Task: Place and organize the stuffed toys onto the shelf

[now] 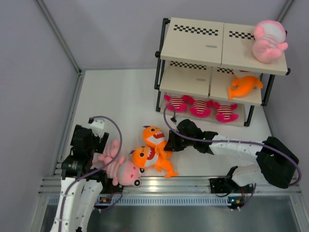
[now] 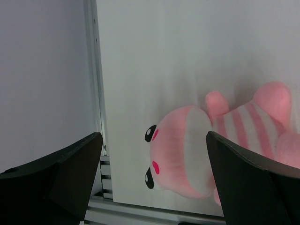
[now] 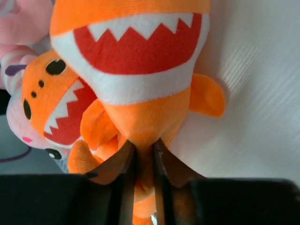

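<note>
My right gripper [image 1: 169,143] is shut on the tail of an orange shark [image 1: 154,137], pinched between its fingers [image 3: 129,161] in the right wrist view [image 3: 136,61]. A second orange shark [image 1: 149,158] lies beside it near the front edge. A pale pink striped doll [image 1: 119,168] lies at the front left. My left gripper [image 1: 99,145] is open just above it, and its wrist view shows the doll [image 2: 197,154] between the jaws. The shelf [image 1: 193,46] stands at the back right. It holds a pink doll [image 1: 268,41] on top, an orange shark [image 1: 245,85] in the middle and three magenta creatures [image 1: 200,107] at the bottom.
Grey walls close in the table on the left, back and right. An aluminium rail [image 1: 183,182] runs along the front edge by the arm bases. The right arm's purple cable [image 1: 217,141] trails over the table in front of the shelf.
</note>
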Available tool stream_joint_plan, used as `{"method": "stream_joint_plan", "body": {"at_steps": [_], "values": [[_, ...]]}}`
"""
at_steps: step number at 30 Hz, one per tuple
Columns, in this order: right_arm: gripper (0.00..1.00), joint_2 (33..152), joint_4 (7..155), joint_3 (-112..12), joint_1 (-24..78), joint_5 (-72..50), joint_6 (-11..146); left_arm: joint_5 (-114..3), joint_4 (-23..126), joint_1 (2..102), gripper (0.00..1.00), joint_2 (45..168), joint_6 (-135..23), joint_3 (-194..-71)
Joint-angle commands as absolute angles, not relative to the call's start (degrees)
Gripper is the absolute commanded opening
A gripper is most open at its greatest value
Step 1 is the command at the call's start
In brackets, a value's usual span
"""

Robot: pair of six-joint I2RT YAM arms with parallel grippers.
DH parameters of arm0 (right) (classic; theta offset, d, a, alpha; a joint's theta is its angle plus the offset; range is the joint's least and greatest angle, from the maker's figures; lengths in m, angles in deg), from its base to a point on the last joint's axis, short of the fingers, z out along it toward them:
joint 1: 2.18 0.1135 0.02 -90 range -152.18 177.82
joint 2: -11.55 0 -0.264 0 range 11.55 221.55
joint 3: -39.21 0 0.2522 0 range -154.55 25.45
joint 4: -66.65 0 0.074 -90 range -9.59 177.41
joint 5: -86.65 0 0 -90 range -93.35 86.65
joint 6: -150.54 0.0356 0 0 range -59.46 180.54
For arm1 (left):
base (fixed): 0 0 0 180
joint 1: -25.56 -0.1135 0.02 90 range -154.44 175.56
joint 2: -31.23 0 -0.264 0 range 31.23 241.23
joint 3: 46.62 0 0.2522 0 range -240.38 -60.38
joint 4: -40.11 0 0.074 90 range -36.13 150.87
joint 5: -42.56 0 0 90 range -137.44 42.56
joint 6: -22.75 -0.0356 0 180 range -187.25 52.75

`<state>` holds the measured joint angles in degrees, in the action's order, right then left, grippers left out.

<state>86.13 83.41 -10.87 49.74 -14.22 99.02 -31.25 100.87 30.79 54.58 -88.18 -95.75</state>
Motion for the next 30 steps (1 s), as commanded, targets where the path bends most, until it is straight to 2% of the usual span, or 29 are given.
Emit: {"method": "stream_joint_plan", "body": {"at_steps": [1,3,4,8,13,18,25,30], "values": [[0.12,87.66,78.20,-13.13,51.35,-14.78,100.35,-30.65,99.75,30.30,0.98,54.08,-87.20,-96.76],[0.01,85.73,83.09,-14.53,51.61,-10.85,99.48,-31.52,100.36,30.30,0.98,54.60,-87.64,-97.72],[0.00,84.86,85.57,-16.98,51.78,-8.47,97.99,-32.40,101.06,30.30,0.98,54.78,-88.08,-98.34],[0.00,79.41,99.10,-25.33,54.85,6.36,93.42,-37.49,105.09,30.30,0.98,56.44,-89.40,-102.82],[0.00,75.89,110.26,-36.75,57.23,14.92,87.88,-40.23,109.32,30.39,0.99,58.73,-91.77,-111.17],[0.00,73.07,115.91,-45.11,58.55,23.79,84.28,-39.79,111.96,30.39,0.99,59.53,-92.30,-116.09],[0.00,71.84,122.85,-53.90,58.38,37.07,82.33,-39.00,112.67,30.39,0.99,59.00,-92.48,-115.31],[0.00,73.51,125.32,-55.50,53.82,38.05,81.81,-39.00,112.58,30.39,0.99,59.00,-92.48,-115.49]]}}
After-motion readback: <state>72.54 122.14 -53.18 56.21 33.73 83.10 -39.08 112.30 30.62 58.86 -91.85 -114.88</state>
